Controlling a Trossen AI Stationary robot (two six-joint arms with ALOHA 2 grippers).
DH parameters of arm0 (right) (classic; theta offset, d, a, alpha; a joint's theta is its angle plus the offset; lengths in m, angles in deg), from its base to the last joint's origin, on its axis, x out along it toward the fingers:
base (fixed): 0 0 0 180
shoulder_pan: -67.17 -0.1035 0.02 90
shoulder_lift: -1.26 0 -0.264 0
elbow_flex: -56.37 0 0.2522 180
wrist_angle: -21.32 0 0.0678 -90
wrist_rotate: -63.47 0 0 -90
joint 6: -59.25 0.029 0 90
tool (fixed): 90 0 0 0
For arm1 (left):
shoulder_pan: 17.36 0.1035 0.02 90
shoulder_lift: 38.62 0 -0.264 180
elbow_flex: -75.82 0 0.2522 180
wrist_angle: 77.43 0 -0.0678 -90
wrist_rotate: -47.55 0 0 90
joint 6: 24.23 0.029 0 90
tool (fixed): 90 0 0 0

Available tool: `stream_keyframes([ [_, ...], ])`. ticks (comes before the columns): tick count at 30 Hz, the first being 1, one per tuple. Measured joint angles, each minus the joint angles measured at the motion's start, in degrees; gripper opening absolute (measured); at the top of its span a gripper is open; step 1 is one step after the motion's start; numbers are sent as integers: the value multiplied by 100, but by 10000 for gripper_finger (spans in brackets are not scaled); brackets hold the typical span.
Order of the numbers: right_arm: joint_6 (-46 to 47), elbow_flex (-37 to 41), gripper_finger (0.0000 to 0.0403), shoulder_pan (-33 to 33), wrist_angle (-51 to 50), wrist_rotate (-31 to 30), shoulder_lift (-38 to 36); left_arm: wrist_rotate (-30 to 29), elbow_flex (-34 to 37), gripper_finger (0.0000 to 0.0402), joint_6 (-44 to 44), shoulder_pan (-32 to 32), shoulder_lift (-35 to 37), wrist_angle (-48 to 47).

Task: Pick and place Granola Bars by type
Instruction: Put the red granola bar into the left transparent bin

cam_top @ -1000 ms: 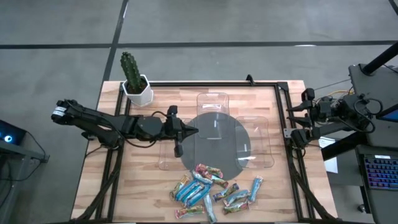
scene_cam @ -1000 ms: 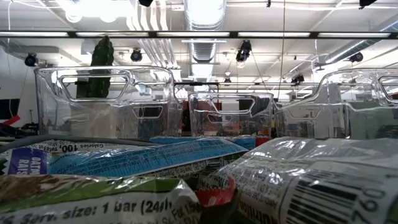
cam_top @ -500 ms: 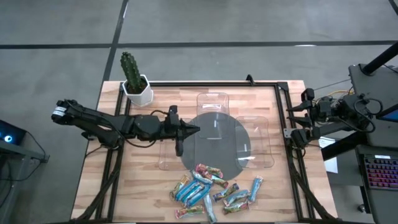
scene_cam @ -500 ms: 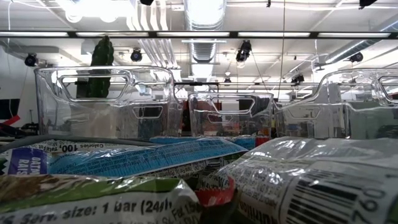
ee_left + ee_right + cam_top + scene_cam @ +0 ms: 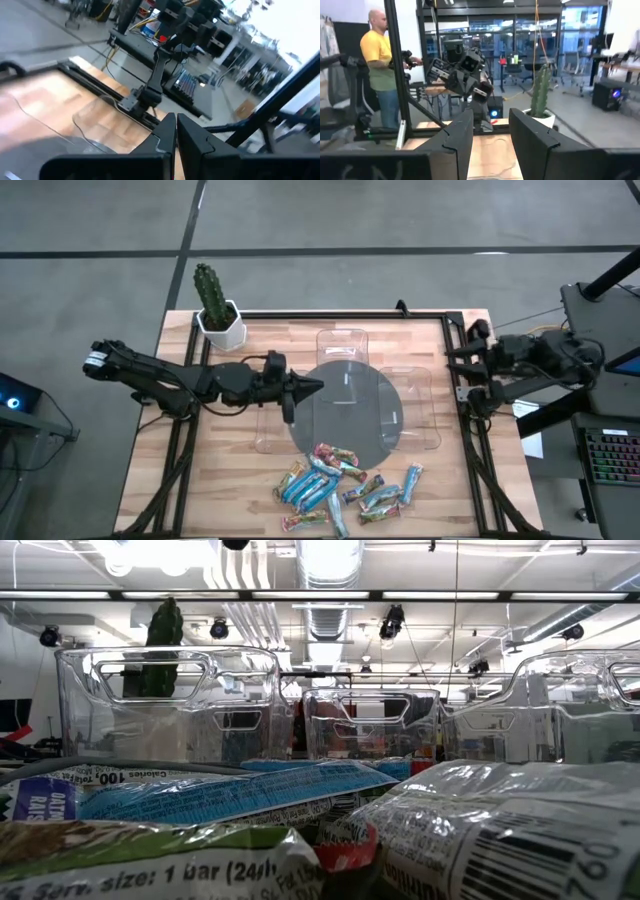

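The granola bars (image 5: 345,483) lie in a loose pile on the wooden table near its near edge, mostly blue and teal wrappers, some red-orange. They fill the front of the low view (image 5: 230,795). My left gripper (image 5: 318,388) is shut and empty, above the left rim of a round grey disc, well away from the pile; its wrist view shows the fingers together (image 5: 176,135). My right gripper (image 5: 455,362) is open and empty over the table's right rail; its wrist view shows the gap (image 5: 490,135).
Three clear plastic trays stand on the table: one at the far middle (image 5: 342,348), one left (image 5: 272,425), one right (image 5: 418,412). A round grey disc (image 5: 355,420) lies between them. A potted cactus (image 5: 214,308) stands at the far left corner. A person (image 5: 380,70) stands off the table's near left side.
My right gripper has moved a little toward the table's left edge, out over the right rail. The bars and trays have stayed where they were.
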Motion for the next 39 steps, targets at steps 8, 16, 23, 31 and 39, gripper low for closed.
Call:
stream_keyframes([
  [8,638,0,118,0,1047,-24,1139,42,0,0,-91,0,-33,-105],
  [16,898,-7,118,2,1743,-24,2003,43,0,0,367,0,-48,-104],
  [23,1138,-201,113,4,1845,-39,2603,31,-1,0,350,37,-56,-101],
  [31,790,-1149,103,4,1471,-38,3478,-2,-9,0,677,77,-60,129],
  [39,833,-2526,91,17,176,-35,4235,-24,-13,0,655,152,-70,170],
])
